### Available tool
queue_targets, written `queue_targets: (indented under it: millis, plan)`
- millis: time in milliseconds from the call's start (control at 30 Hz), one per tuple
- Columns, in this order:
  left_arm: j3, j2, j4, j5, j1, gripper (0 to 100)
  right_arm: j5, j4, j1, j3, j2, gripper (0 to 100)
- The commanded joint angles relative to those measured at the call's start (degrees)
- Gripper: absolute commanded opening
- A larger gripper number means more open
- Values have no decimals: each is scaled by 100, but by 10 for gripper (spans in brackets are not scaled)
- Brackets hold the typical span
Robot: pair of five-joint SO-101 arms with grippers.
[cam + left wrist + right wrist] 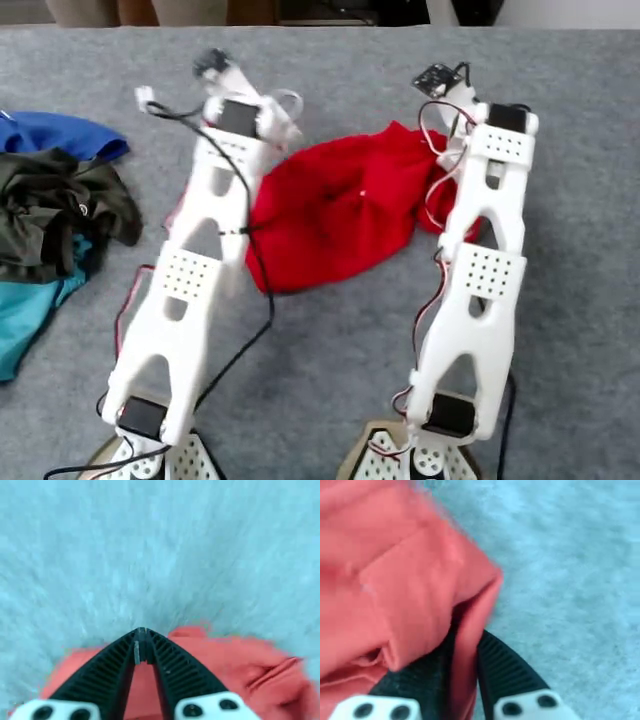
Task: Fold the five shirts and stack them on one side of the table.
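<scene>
1 red shirt [340,215] lies on the table [330,340] between 2 arms; the right pincer [465,650] clamps its fold, the left pincer [141,647] is closed tip to tip above its edge. 3 shirts are heaped at the left: blue shirt [60,133], dark shirt [60,205], teal shirt [30,310]

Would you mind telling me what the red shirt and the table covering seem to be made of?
The red shirt: soft matte knit, likely cotton or a blend; it drapes and creases limply. The table covering: seemingly grey felt or short-pile carpet, judging by its fuzzy, fibrous look.

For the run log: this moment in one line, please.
left gripper: shut, by red shirt | right gripper: shut on it | other shirts: heaped
</scene>
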Motion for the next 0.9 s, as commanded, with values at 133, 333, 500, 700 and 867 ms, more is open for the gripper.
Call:
queue_targets:
  millis: [133, 333, 500, 700, 867]
  plan:
    - [-141, -1552, 246, -35, -721, 19, -290, 1371, -857, -1349, -57, 9]
    - [-114, -1270, 334, -26, -563, 19, -290, 1407, -462, -2484, 567, 9]
    - [-114, -505, 308, -9, 18, 19, 26, 932, 233, -2615, 813, 78]
    - [-141, 382, 299, -26, 782, 19, -229, 510, 716, -2642, 866, 345]
    - [-114, 857, -97, -44, 774, 19, -659, 158, 1209, -2686, 796, 426]
